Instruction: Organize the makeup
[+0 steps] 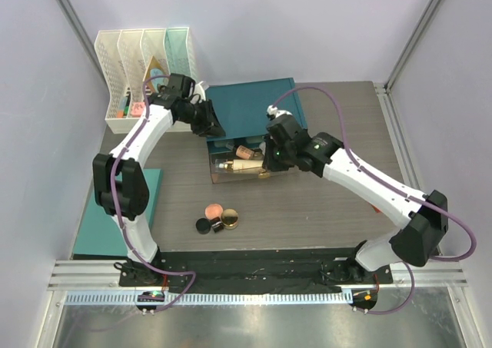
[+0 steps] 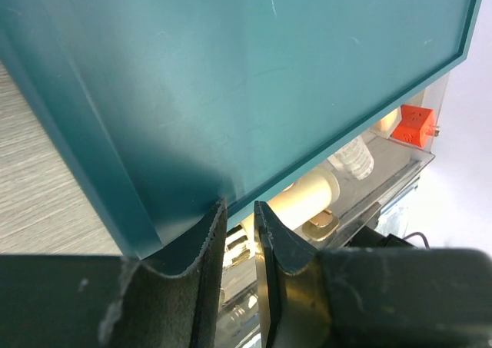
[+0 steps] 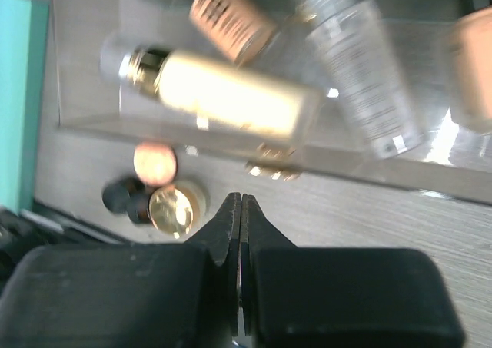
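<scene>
— What's where?
— Mid-tabletop, the clear plastic box holds beige foundation bottles; near the front edge sit the round pink compact, gold-rimmed compact and small black jar.
— Jaws?
— The left gripper pinches the teal lid; the right gripper is pressed closed.

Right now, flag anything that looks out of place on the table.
A pink compact, a gold compact and a black jar lie loose on the table, outside the clear box holding the bottles. The teal lid sits tilted up, pinched by the left fingers.
</scene>
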`<action>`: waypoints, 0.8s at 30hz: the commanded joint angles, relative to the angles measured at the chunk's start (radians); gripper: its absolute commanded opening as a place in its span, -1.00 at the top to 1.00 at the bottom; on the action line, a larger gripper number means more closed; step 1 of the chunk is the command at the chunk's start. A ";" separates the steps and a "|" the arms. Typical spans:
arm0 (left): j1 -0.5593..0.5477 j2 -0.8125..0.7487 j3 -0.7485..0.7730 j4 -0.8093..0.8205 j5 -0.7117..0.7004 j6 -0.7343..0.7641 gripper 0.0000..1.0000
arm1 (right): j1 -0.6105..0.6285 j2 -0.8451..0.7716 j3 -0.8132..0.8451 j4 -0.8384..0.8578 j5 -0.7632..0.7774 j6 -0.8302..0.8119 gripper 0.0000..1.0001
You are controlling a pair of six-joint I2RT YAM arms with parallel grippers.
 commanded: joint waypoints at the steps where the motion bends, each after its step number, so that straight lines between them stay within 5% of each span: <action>1: 0.008 0.035 -0.063 -0.171 -0.179 0.052 0.51 | 0.063 -0.001 -0.025 -0.031 0.047 -0.072 0.98; 13: 0.007 0.014 -0.050 -0.191 -0.261 0.047 0.79 | 0.132 0.094 -0.074 -0.031 0.162 -0.109 0.98; 24: 0.007 0.002 -0.043 -0.220 -0.313 0.059 0.82 | 0.130 0.179 -0.014 0.044 0.366 -0.131 0.98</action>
